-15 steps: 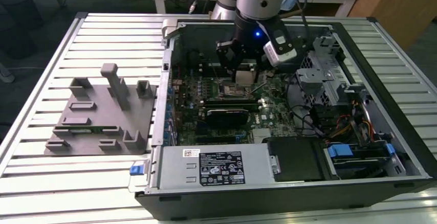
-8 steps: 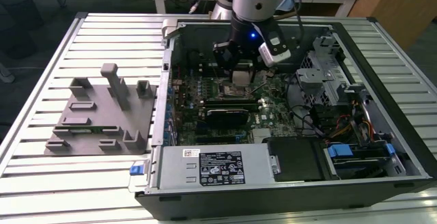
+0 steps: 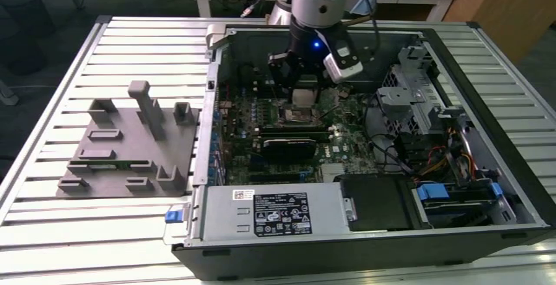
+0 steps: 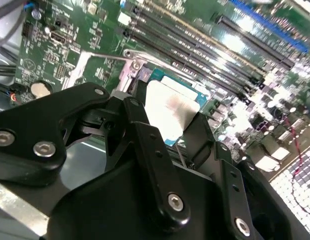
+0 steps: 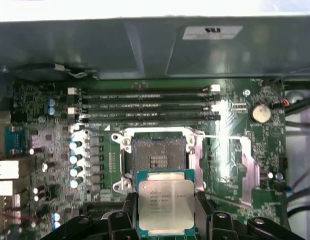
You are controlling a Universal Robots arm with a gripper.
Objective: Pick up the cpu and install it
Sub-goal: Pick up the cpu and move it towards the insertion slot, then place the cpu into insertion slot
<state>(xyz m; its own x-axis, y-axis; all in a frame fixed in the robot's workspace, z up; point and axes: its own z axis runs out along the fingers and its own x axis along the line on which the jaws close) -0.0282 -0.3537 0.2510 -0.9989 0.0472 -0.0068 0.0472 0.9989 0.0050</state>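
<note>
Silver-lidded cpu [image 5: 165, 200] in the grip of the tool [image 5: 165, 211] near the open socket [image 5: 159, 155], side edges behind black fingers [image 5: 204, 210]

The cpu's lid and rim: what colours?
The cpu has a silver-grey lid and a teal-green rim, shown best in the first wrist view.

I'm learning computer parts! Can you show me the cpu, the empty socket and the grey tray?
cpu [image 5: 166, 204]: first wrist view, middle of its silver lid.
empty socket [image 5: 159, 154]: first wrist view, its dark centre.
grey tray [image 3: 130, 147]: exterior view, a bare flat part.
</note>
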